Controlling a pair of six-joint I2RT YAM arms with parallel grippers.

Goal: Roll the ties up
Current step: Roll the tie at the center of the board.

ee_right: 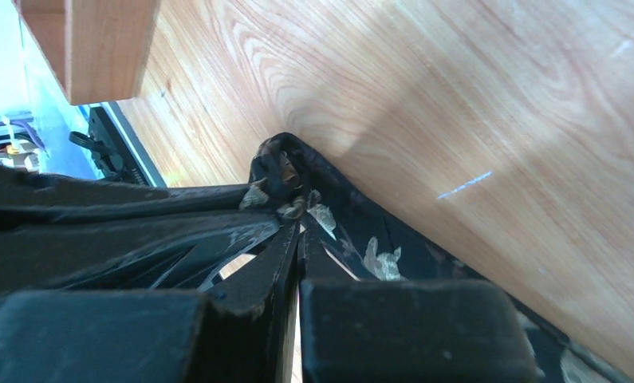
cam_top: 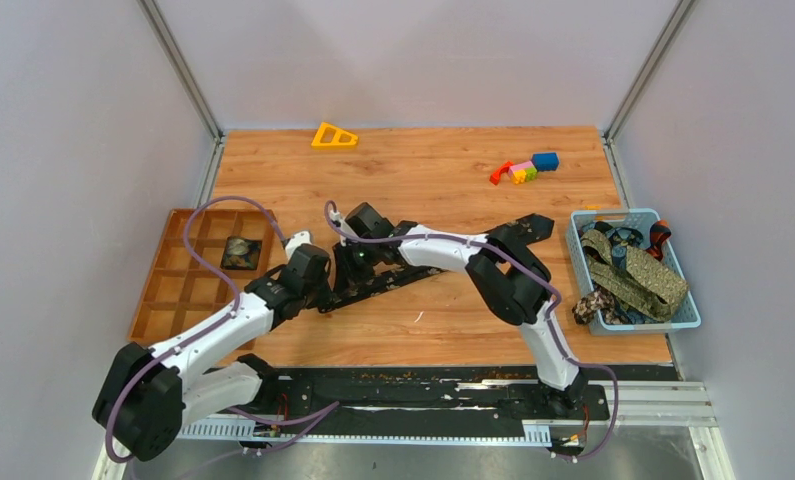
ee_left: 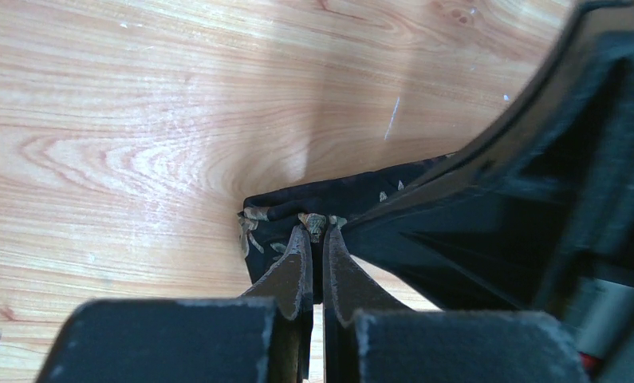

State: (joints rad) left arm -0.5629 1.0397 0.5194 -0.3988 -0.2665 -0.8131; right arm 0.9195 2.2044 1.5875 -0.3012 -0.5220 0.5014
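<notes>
Left hand [ee_left: 313, 233] and right hand [ee_right: 297, 222] both pinch the near-left end of the black tie [cam_top: 521, 230], which lies mid tabletop [cam_top: 423, 180] with its long axis running toward the far-right corner; the right-edge blue basket [cam_top: 638, 322] holds heaped ties [cam_top: 641, 278], the left-edge brown tray [cam_top: 168, 290] one dark roll [cam_top: 240, 252].

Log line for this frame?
left hand: shut on black tie | right hand: shut on black tie | state: end pinched, rest flat on table
</notes>
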